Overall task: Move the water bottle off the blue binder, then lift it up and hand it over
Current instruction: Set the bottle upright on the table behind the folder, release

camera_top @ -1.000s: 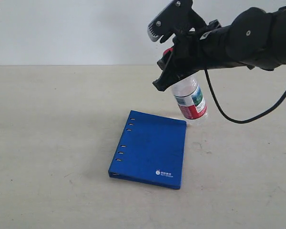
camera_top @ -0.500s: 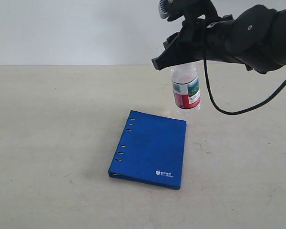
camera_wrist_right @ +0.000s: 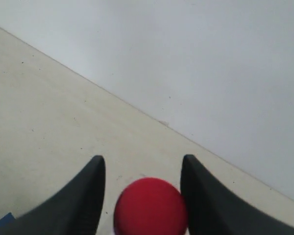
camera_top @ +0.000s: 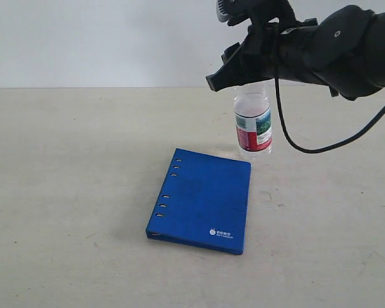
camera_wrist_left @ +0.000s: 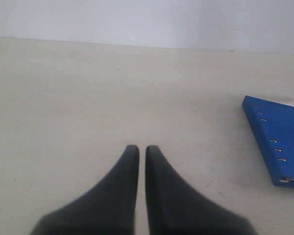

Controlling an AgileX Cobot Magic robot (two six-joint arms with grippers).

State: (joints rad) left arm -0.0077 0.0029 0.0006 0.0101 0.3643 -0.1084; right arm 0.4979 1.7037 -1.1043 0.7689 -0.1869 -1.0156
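Note:
The water bottle stands upright on the table just beyond the far right corner of the blue binder, off its cover. My right gripper hangs over the bottle's top and hides the cap in the exterior view. In the right wrist view the right gripper is open, and the red cap sits between the fingers, against one and clear of the other. My left gripper is shut on nothing, well above bare table, with the binder off to its side.
The beige table runs back to a pale wall. A black cable loops down from the right arm beside the bottle. The left arm does not show in the exterior view.
One second ago the bottle hung tilted in the right gripper by the binder's corner. It was brought upright, then released to stand on the table, and the jaws now sit apart around the cap.

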